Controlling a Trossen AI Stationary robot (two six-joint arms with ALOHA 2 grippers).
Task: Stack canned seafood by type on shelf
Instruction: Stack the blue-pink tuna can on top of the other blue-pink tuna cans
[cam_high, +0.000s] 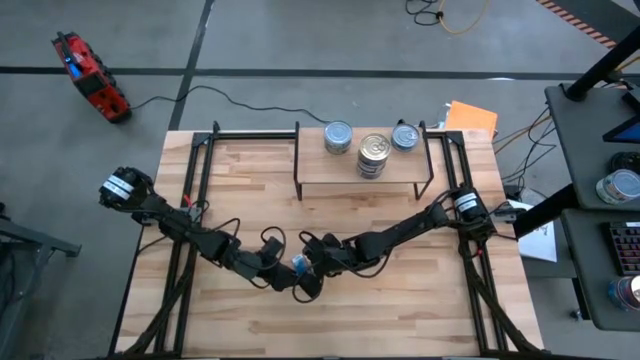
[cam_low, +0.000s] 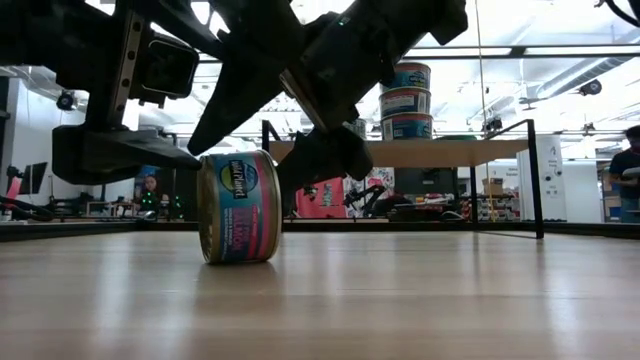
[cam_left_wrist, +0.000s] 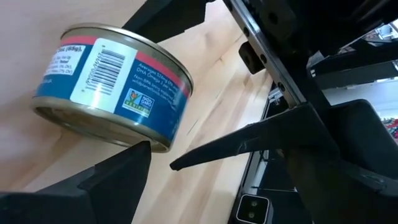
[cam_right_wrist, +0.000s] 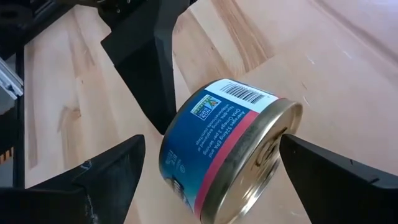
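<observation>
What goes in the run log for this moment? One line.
left hand open | right hand open around can on its side | shelf holds stacks

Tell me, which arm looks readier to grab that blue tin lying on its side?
Probably the right. Its open fingers straddle the blue-and-pink round metal tin, which lies on its side. The left arm's open fingers sit beside the tin, not around it.

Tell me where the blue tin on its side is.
In the high view, the blue tin lies mid-table between both open claws, left claw and right claw, in front of the shelf.
</observation>
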